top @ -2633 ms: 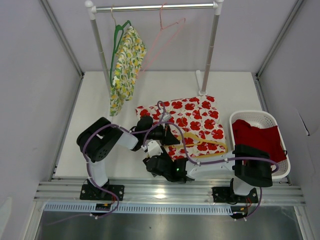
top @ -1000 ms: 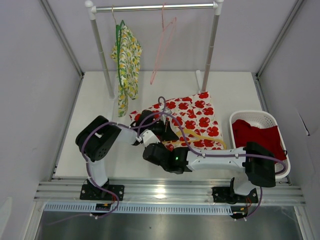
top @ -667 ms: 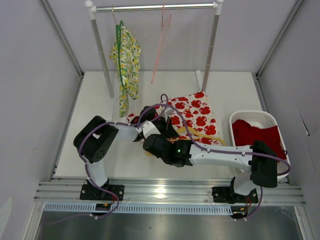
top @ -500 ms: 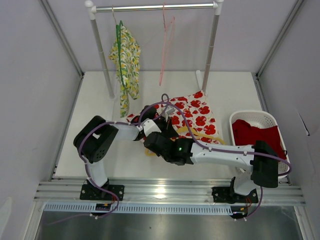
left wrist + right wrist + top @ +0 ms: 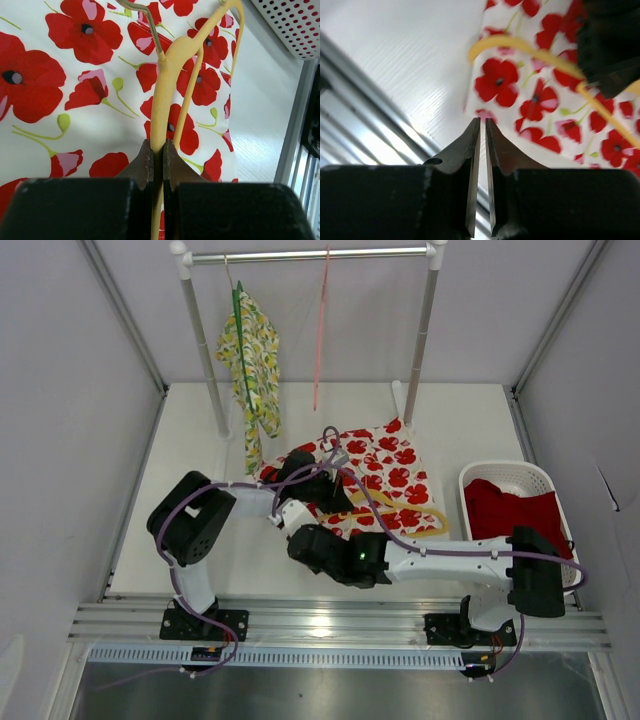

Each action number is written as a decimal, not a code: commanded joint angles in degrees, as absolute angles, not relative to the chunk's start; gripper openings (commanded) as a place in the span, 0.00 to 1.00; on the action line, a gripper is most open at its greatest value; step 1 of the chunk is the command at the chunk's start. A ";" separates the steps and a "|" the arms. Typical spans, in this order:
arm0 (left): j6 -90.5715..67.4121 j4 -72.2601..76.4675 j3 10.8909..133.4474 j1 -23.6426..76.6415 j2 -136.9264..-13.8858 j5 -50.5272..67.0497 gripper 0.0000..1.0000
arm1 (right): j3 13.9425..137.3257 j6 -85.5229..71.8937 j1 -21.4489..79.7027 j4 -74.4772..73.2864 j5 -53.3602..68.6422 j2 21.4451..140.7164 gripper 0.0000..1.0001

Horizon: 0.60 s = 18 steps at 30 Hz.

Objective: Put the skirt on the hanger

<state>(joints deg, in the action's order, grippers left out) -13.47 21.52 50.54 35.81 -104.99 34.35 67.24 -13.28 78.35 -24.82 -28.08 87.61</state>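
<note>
From above, the skirt (image 5: 390, 462) is lying on the table (image 5: 200, 430) under a yellow hanger (image 5: 428, 531). Left wrist: the left gripper (image 5: 157, 152) is clamping the hanger. Right wrist: the right gripper (image 5: 481, 125) is hovering near the skirt's edge, fingers nearly touching and gripping nothing.

White table (image 5: 185, 445) bears poppy-print skirt (image 5: 398, 466) and white basket (image 5: 508, 469).

Soft cloth, smooth plastic, bare metal

The skirt (image 5: 75, 90) is thin matt cloth printed with poppies. The hanger (image 5: 159, 100) lying on it is smooth, faintly glossy yellow plastic with a bare metal wire hook (image 5: 151, 32). At 3 o'clock the basket (image 5: 512, 477) is white perforated plastic. At 12 o'clock the rack (image 5: 310, 255) rod is shiny metal. The table (image 5: 405, 60) is white, matt and finely grained.
</note>
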 commanded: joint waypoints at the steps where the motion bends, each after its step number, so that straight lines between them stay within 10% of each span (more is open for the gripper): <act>1: -9.49 17.40 51.94 34.81 -105.82 25.23 0.00 | 64.43 -17.31 81.82 -24.08 -28.12 86.13 0.13; 18: -11.78 22.85 48.43 34.89 -104.77 26.01 0.00 | 51.16 -36.56 53.46 -29.53 -31.29 73.04 0.41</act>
<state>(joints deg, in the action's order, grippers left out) -14.11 24.29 49.78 35.81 -104.99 31.09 53.17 -31.73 57.63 -27.49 -30.35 74.17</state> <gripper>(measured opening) 0.033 0.403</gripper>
